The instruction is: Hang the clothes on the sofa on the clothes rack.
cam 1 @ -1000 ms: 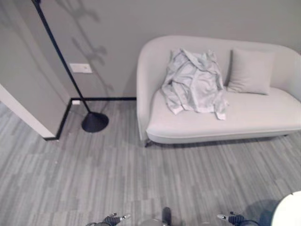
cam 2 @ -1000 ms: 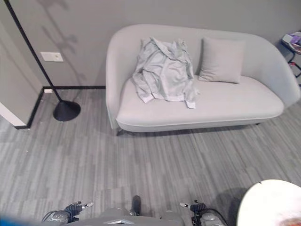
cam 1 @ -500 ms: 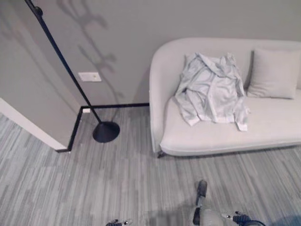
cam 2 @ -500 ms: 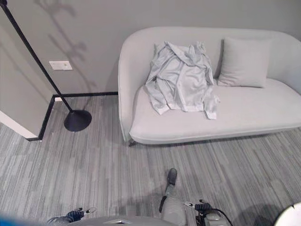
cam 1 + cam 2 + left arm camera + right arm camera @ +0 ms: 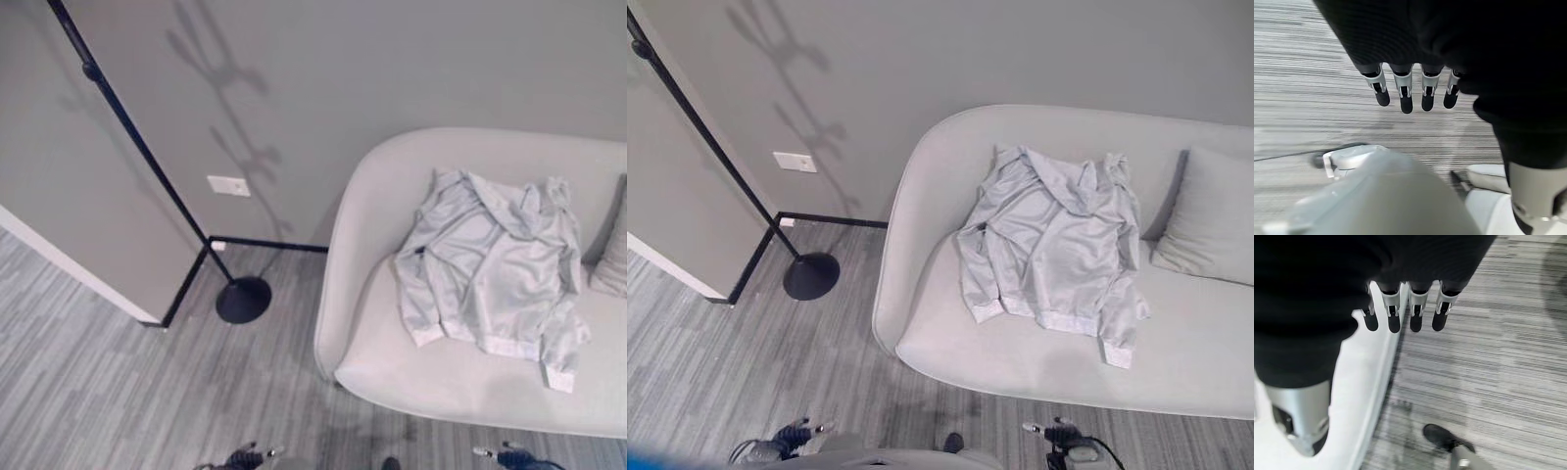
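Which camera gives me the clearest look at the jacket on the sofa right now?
The right eye view: the jacket lies whole toward the left end of the sofa, cushion beside it. The left eye view has it too, nearer the frame's right edge. Both wrist views look past open fingers at the floor.

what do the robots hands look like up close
Both match: the left hand and right hand each have a row of silver fingers with dark rounded tips, a thick silver thumb set apart, and a black finely ribbed cover over the back and wrist. No markings show.
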Robot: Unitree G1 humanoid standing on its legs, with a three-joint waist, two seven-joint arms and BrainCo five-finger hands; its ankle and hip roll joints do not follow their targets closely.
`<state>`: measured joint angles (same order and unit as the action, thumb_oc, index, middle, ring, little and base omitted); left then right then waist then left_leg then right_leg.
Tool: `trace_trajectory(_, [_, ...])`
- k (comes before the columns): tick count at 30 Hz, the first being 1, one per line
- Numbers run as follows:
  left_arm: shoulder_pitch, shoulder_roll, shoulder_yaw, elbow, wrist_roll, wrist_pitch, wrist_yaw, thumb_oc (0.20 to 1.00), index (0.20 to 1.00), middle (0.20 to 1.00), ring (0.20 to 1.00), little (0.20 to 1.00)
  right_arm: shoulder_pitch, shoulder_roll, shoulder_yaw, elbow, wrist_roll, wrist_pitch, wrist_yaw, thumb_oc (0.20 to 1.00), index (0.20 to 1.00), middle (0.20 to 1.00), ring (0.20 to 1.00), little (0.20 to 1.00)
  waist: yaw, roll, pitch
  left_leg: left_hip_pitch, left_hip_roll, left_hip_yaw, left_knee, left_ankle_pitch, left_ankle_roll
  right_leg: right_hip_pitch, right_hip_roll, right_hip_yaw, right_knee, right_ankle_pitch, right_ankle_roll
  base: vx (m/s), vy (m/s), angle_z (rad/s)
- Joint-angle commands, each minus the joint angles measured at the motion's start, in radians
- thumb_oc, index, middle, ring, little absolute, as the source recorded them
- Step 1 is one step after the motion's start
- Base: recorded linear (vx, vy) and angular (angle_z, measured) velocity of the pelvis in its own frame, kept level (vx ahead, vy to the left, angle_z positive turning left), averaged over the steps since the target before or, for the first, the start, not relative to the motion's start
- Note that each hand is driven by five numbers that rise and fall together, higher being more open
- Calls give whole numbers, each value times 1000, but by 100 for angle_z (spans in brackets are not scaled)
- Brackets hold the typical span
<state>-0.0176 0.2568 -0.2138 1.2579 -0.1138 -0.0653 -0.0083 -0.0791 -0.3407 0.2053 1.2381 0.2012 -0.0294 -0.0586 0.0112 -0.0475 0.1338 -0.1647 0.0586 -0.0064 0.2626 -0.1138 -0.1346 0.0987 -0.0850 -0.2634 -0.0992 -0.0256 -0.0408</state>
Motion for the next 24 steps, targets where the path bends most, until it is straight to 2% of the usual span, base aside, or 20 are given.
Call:
trace_trajectory(1, [-5,17,-16,51,8,1,-5,1000,1000,1000,1000,1000,-1,-46,-4,12,25,-24,-21,1000,1000,1000,1000,1000,26,66,10,58,-95,-26,-204,91,95,-78,39,-24,12,16,161,-3,37,-14])
trace_trajectory(4, [2,14,-11,57,8,-3,-8,1000,1000,1000,1000,1000,0,-35,-1,4,16,-28,-15,1000,1000,1000,1000,1000,27,78,-3,105,-93,-30,-270,100,103,-63,56,-17,12,4,161,101,66,-35])
trace_trajectory(5, [12,14,-11,68,16,-2,-10,1000,1000,1000,1000,1000,9,-28,0,9,10,-29,-16,1000,1000,1000,1000,1000,22,77,-14,131,-102,-45,-306,117,104,-55,56,-15,12,4,157,201,119,-52])
trace_trajectory(7, [25,15,1,79,19,1,-10,1000,1000,1000,1000,1000,19,-19,4,9,-2,-26,-12,1000,1000,1000,1000,1000,23,71,-34,171,-101,-28,-350,123,105,-45,54,-5,12,-1,159,151,112,-17])
trace_trajectory(24, [36,18,4,79,30,5,-9,1000,1000,1000,1000,1000,41,9,21,11,-23,-16,-2,1000,1000,1000,1000,1000,36,51,-49,241,-98,-10,-350,80,114,-3,29,1,12,9,180,29,47,-1])
